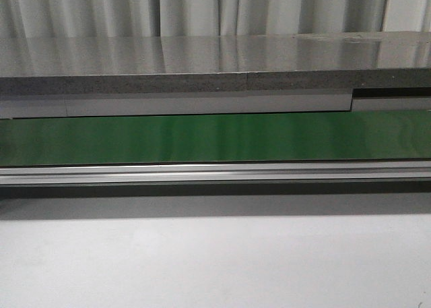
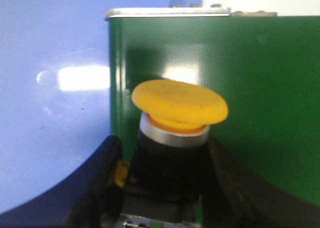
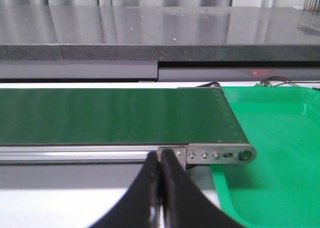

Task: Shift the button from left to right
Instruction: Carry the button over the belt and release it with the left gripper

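Observation:
The button point(image 2: 177, 113), with a yellow-orange mushroom cap, a silver ring and a black body, sits between the black fingers of my left gripper point(image 2: 165, 160), which is shut on its body. It hangs over the end of the green conveyor belt point(image 2: 240, 88), beside a blue surface point(image 2: 50, 113). My right gripper point(image 3: 161, 160) is shut and empty, in front of the belt's metal side rail near its right end. Neither gripper nor the button shows in the front view.
The green belt point(image 1: 215, 138) runs left to right with an aluminium rail point(image 1: 215, 172) in front and a grey stone counter point(image 1: 202, 65) behind. A green tray point(image 3: 280, 153) lies past the belt's right end. White tabletop point(image 1: 215, 261) lies in front.

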